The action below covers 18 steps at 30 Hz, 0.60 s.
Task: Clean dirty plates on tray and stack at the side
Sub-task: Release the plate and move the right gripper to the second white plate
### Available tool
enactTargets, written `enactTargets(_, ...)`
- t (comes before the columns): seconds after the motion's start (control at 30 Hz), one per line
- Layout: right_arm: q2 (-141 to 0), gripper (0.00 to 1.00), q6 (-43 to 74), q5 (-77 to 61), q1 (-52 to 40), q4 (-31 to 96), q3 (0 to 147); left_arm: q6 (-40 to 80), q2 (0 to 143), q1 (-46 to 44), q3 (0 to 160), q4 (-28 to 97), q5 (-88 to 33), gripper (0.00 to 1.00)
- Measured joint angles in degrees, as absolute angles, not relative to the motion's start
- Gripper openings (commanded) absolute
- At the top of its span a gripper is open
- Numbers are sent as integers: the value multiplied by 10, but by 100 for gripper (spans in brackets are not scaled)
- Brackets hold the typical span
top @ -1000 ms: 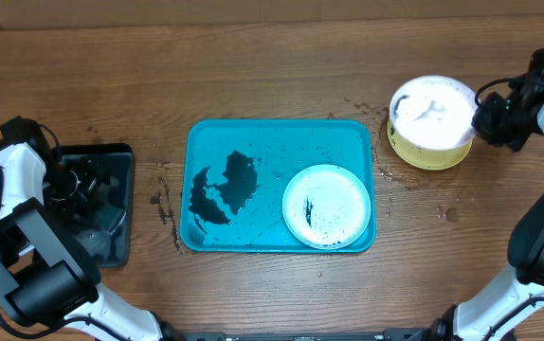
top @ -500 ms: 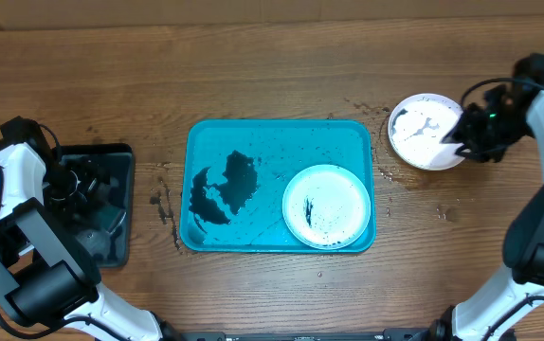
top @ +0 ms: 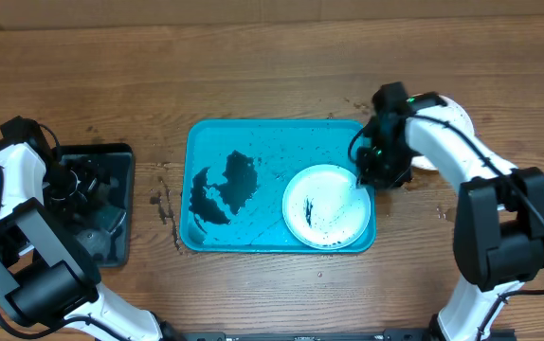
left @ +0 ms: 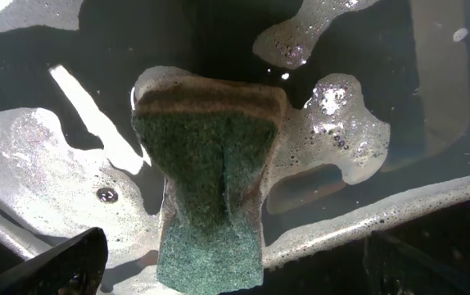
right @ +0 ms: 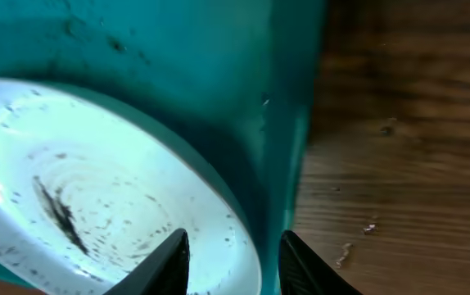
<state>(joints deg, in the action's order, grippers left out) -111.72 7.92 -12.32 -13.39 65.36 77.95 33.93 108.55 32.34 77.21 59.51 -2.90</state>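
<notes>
1. One change matters: a second ago my right gripper [right: 235, 256] was out at the far right, setting a white plate down on the yellow-green one. Now it has swung in over the right edge of the tray [top: 281, 142].
2. Right fingers stand part-way apart, astride the near rim of the last plate on the tray [top: 326, 206], clamping nothing yet.
3. Meaning, as I judge it: two plates are done and parked at the side, and this third one, streaked and speckled black, is next.
4. Left gripper [left: 235, 266] has its fingers wide over the sponge [left: 210, 164], which lies in soapy water in the black tray [top: 111, 237]. It holds nothing.
5. Count: one turquoise tray, one black tray, one sponge and one plate on the tray.
6. Side stack [top: 450, 110]: only a white sliver shows past my right arm, probably the upper plate. The yellow-green one is hidden.
7. Dark puddle [top: 225, 185] on the tray floor — one blotch plus scattered specks.
</notes>
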Motion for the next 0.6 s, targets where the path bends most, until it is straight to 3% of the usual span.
enactTargets(0.33, -1117, 36, 79, -96, -160, 649, 767, 339, 1086, 323, 772, 595, -29, 100)
enactTargets(0.47, -1117, 25, 90, -96, -162, 636, 745, 339, 1086, 323, 772, 595, -29, 100)
enactTargets(0.6, -1117, 24, 103, -109, -163, 627, 729, 339, 1086, 323, 772, 595, -29, 99)
